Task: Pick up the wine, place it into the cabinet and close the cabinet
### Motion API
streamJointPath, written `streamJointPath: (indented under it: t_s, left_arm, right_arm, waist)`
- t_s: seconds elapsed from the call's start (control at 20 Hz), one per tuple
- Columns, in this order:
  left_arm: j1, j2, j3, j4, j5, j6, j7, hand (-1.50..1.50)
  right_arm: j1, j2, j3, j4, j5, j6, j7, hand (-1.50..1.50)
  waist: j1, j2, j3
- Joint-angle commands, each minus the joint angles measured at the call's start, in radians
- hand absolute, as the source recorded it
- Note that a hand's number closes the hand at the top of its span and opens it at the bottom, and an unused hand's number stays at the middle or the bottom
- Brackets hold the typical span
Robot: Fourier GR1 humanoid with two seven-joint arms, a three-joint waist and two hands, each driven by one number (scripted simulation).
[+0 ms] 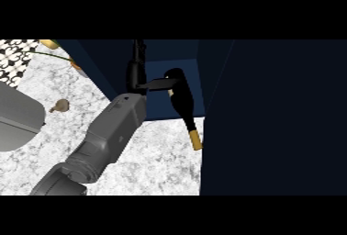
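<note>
Far left: a grey rounded appliance or container [17, 117], partly cut off by the edge, standing on the white marbled counter [156, 160]. Upper left corner: a black-and-white patterned surface [17, 57] with a yellow-tan object [49, 43] at its top; what that object is cannot be told. Just right of the grey item: a small brown object [59, 106] lying on the counter, too small to identify. Centre left: one grey forearm [102, 142] rising from the lower edge toward the cabinet, ending in a black hand [139, 75]; which arm it is cannot be told for certain, though it enters at the left side. The hand's fingers point up along the cabinet's inner wall, and its thumb [163, 83] stretches sideways to touch the wine bottle; whether the hand is clamped on the bottle cannot be told. Centre: the wine bottle [181, 98], dark with a gold-capped neck [196, 140], tilted, its body inside the open dark blue cabinet [159, 57] and its neck sticking out over the counter. Right: the dark cabinet door [278, 119], open, filling that side.
</note>
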Motion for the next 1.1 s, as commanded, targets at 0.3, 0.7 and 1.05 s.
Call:
streamJointPath:
  t_s: [0.3, 0.7, 1.05]
  left_arm:
    - [0.130, 0.002, -0.046, -0.035, 0.122, -0.070, -0.050, -1.50]
    - [0.223, 0.002, -0.244, -0.219, 0.241, -0.020, 0.032, -1.50]
    - [0.444, 0.002, -0.560, -0.620, 0.355, 0.214, 0.080, -1.50]
  right_arm:
    - [0.013, 0.020, 0.032, -0.042, -0.002, -0.029, 0.015, -1.50]
    - [-0.014, 0.005, 0.025, -0.085, 0.010, -0.068, 0.091, -1.50]
    - [0.037, 0.011, 0.023, -0.085, 0.037, -0.064, 0.032, -1.50]
  waist:
    - [0.011, -0.009, -0.002]
    - [0.036, -0.021, -0.002]
    - [0.063, -0.024, -0.001]
